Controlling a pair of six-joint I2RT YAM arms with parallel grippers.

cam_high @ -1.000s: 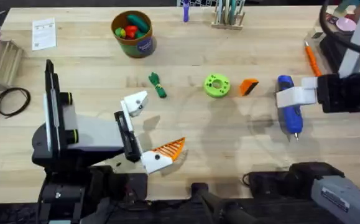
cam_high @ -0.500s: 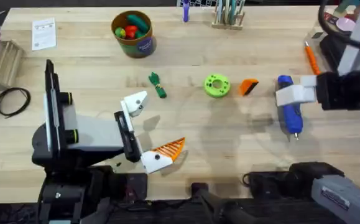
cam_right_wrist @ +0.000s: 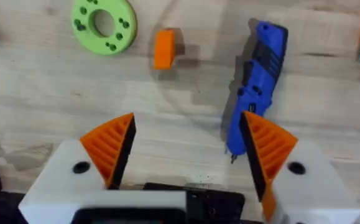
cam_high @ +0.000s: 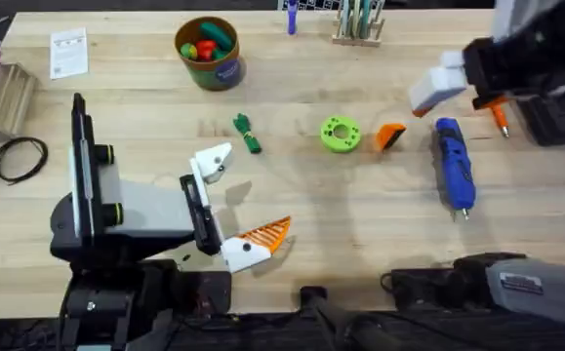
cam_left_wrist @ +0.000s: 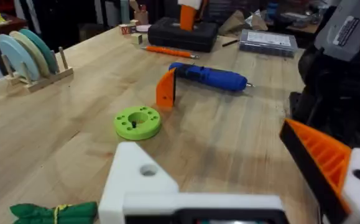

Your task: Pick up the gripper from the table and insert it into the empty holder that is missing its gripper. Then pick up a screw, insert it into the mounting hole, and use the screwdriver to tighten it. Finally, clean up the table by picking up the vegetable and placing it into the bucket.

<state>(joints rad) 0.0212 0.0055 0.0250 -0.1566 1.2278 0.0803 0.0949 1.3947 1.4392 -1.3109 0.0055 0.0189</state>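
The right gripper (cam_right_wrist: 186, 152) hangs above the table (cam_high: 360, 224) near its right edge with its two orange ribbed pads (cam_right_wrist: 111, 146) spread wide and nothing between them. Below it the blue screwdriver (cam_high: 454, 174) lies flat, its thin silver tip pointing toward the near edge, and a long thin orange stick (cam_high: 494, 105) lies just beside the right edge. The small orange gripper (cam_high: 390, 136) stands on the wood between the screwdriver and a round lime-green disc (cam_high: 341, 134), apart from both. Further toward the middle lies the dark green vegetable (cam_high: 247, 134), alone on the bare surface. The brown bucket (cam_high: 210, 54) with its teal label stands near the far edge, left of centre, with colourful toy vegetables inside. The left gripper (cam_high: 233, 205) rests low near the near edge, left of centre: one white holder (cam_high: 213, 161) carries no pad and shows its dark round spot, while the other side carries an orange ribbed pad (cam_high: 267, 232); the two sides stand well apart, gripping nothing. In the left wrist view the bare holder (cam_left_wrist: 142, 180) sits just beside the vegetable.
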